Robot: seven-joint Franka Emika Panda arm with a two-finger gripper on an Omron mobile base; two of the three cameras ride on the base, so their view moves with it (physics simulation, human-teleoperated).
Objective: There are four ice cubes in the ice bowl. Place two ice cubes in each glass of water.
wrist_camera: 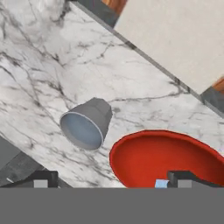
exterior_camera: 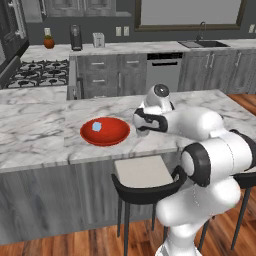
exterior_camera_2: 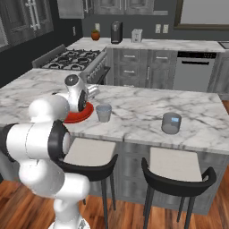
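**Ana:** On the left of the marble island counter (exterior_camera: 40, 130), what sits there?

**Ben:** From the left base camera, a wide, glossy red ice bowl (exterior_camera: 105, 131) rests on the counter, with one pale blue ice cube (exterior_camera: 96, 126) lying inside it, left of centre. I can make out just that one cube in that view.

**Ana:** And moving right?

**Ben:** The white arm reaches over the counter just beside the bowl's right edge. In the hand camera, the gripper (wrist_camera: 111, 178) hovers above the bowl's rim, its two dark fingertips (wrist_camera: 41, 179) spread wide apart, holding nothing. A sliver of a blue cube peeks out in the bowl by the right fingertip.

**Ana:** Where are the glasses?

**Ben:** From the right base camera, the first glass (exterior_camera_2: 103, 112) stands upright just right of the bowl, near it but not touching. The second glass (exterior_camera_2: 171, 123) stands well apart, farther right along the counter, with something pale blue at its top.

**Ana:** Anything below?

**Ben:** Two stools (exterior_camera_2: 176, 172) with black backs stand at the counter's near side
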